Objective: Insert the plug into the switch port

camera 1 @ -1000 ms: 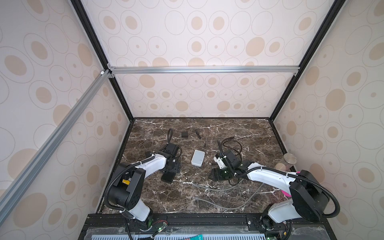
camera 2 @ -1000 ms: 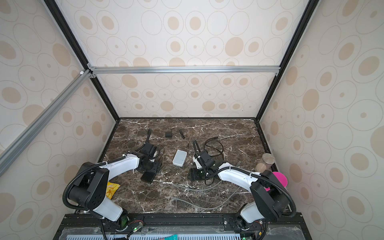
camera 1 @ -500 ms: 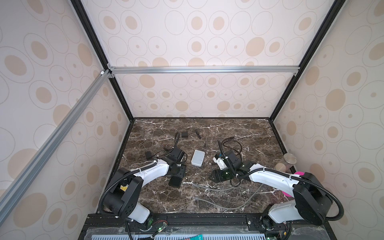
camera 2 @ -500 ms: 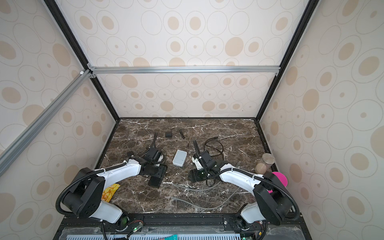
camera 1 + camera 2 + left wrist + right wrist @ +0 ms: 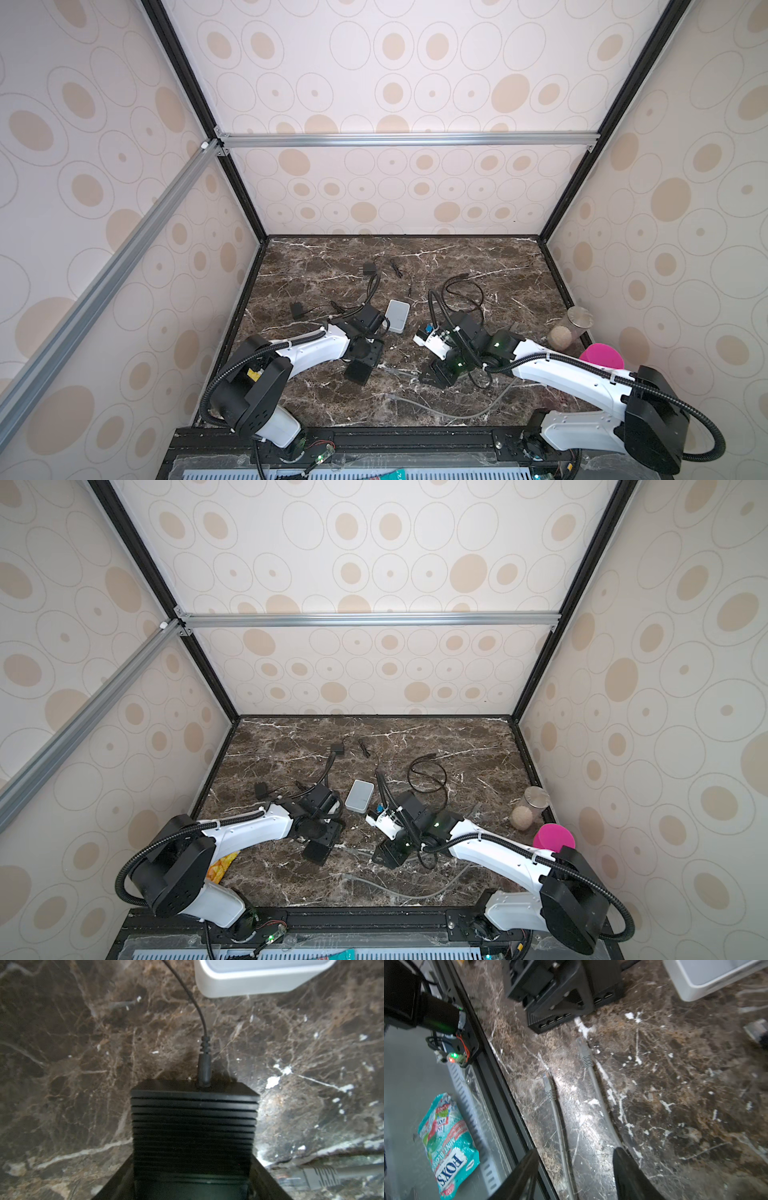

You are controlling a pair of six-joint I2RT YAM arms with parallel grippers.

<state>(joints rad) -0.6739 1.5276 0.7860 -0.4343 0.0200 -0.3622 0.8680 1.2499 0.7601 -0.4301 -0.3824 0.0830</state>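
Plug (image 5: pixel 584 1051): grey, ribbed boot, flat near black switch (image 5: pixel 554 1020).

The black switch (image 5: pixel 358 372) lies on the marble worktop (image 5: pixel 478 257), left of centre and toward the front edge. The left gripper (image 5: pixel 365 356) sits directly over it — it appears to be clamping the switch, though the wrist hides the jaws. A white box (image 5: pixel 397 316) rests just behind. The right gripper (image 5: pixel 434 375) hangs low to the right of the switch, apart from it. A grey cable (image 5: pixel 457 413) curves along the front edge.
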